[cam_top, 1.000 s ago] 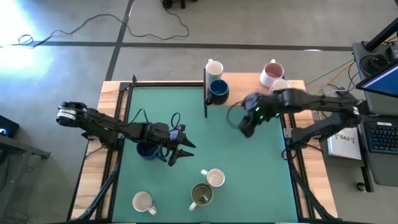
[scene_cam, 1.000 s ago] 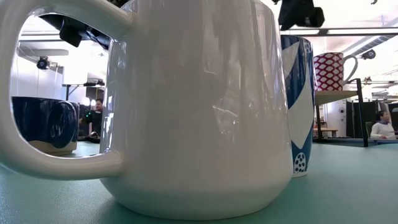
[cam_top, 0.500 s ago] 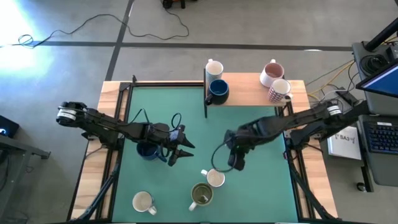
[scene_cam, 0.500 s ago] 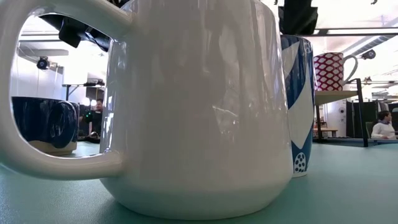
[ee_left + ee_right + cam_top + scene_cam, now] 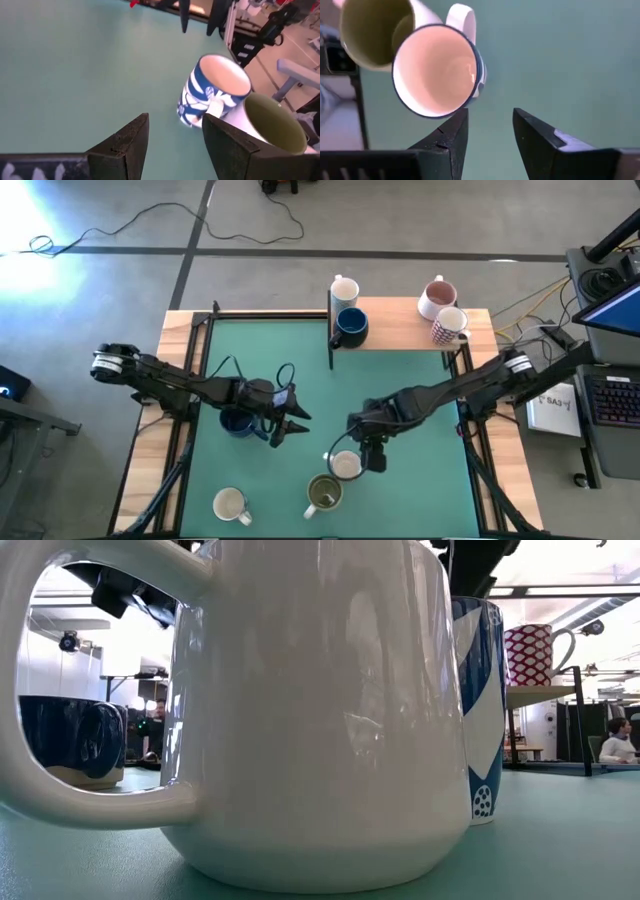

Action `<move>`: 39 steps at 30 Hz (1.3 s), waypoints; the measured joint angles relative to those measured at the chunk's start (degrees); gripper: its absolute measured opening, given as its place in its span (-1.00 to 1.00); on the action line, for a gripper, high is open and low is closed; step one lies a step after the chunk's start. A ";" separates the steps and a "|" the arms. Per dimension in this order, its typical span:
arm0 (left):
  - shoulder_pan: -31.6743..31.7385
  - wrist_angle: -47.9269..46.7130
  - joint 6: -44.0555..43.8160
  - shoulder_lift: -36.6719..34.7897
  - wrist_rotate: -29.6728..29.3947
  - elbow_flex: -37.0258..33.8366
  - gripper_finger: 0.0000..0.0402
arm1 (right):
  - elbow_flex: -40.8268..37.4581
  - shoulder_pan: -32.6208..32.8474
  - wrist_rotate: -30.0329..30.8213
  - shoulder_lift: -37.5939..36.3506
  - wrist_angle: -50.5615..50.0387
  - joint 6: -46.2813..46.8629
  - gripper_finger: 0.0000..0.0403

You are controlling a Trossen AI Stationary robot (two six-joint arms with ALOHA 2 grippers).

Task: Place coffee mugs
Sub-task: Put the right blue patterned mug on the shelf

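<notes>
On the green mat [image 5: 400, 370] the right gripper [image 5: 362, 457] hangs just beside the blue-and-white patterned mug [image 5: 346, 467], its fingers apart and holding nothing. In the right wrist view this mug [image 5: 437, 70] stands upright with a pale inside and a dark blue rim, and the olive green mug [image 5: 375, 30] touches it or nearly so. The left gripper [image 5: 286, 427] is over the middle of the mat, fingers spread and empty, next to a dark navy mug [image 5: 235, 421].

A white mug [image 5: 230, 504] stands near the front edge of the mat, well apart from the green one [image 5: 323, 492]. On the wooden shelf [image 5: 395, 337] at the back are four more: a cream mug [image 5: 344, 289], a navy mug [image 5: 351, 325], a mug with pink inside [image 5: 437, 296] and a white mug with a red dotted pattern [image 5: 449, 325].

In the low view a large white mug [image 5: 300, 710] fills the picture. I cannot read any brand or writing on the mugs.
</notes>
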 joint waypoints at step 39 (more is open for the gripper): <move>-0.01 -0.94 -0.46 -0.01 -0.02 0.00 -0.16 | 0.02 -0.25 -1.21 7.24 5.41 -5.59 -0.94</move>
